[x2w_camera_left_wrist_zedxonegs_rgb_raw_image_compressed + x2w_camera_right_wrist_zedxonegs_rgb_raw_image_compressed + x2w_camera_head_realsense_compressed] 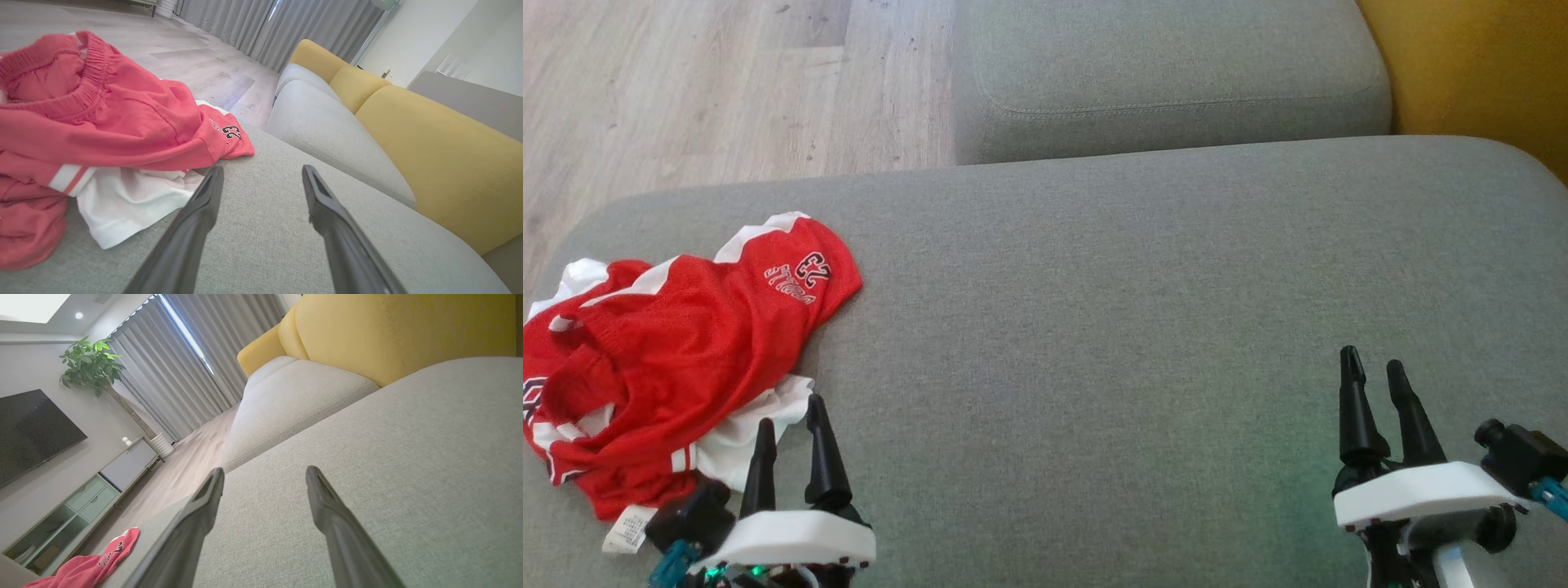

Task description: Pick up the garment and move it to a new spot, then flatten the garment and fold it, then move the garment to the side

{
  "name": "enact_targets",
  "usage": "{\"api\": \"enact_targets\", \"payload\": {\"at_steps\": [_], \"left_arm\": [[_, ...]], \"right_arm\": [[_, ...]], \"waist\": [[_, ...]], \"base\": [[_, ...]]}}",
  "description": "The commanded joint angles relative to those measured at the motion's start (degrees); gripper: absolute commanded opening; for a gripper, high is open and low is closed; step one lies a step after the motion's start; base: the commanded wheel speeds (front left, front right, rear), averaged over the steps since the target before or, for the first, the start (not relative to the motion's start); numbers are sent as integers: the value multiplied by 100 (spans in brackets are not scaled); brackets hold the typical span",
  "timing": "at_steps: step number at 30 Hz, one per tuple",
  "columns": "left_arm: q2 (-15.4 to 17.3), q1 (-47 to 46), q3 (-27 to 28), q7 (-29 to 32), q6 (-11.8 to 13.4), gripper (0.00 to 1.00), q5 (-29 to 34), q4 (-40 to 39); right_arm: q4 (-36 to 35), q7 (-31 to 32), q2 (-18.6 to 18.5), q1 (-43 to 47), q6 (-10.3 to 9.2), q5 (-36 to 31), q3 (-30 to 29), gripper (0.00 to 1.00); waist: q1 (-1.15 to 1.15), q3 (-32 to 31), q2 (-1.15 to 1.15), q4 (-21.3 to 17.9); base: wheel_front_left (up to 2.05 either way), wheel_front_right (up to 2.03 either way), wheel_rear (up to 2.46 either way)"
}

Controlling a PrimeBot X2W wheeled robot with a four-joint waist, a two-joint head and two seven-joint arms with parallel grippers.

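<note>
Closest in, the left gripper (790, 412) hovers over the near-left part of the big grey cushion (1094, 327). Its two dark fingers (192, 228) are spread apart and hold nothing. One fingertip lies just beside the white cloth of the garment (686, 327); whether it touches I cannot tell.

That single garment lies crumpled in a heap on the left end of the cushion. It is a pair of red sports shorts with white side panels, red-and-white striped trim and a gathered elastic waistband. One leg carries a black-and-white "23" printed beside a line of lettering. One white care label (625, 527) sticks out of the heap toward the cushion's front edge.

The right gripper (1372, 359), second of the two, stands over the cushion's near-right part, well apart from the garment, its two fingers likewise spread and empty.

Beyond the cushion's far edge sits a second grey cushion (1168, 73). A yellow backrest (1478, 65) rises past the cushion's right end, and pale wood floor (686, 90) lies past its far-left corner.
</note>
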Motion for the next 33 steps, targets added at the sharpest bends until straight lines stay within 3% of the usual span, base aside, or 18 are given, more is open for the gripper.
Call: {"api": "enact_targets", "payload": {"at_steps": [1,33], "left_arm": [[53,-159,87,-70,25,100,146,-228],[67,-100,-252,-624,431,100,2587,-176]], "right_arm": [[-239,-84,-46,-173,22,-149,110,100],[-167,-641,-60,-81,28,-2674,219,100]], "waist": [[0,-1,0,1],[0,-118,0,42]], "base": [[0,0,0],[0,0,0]]}}
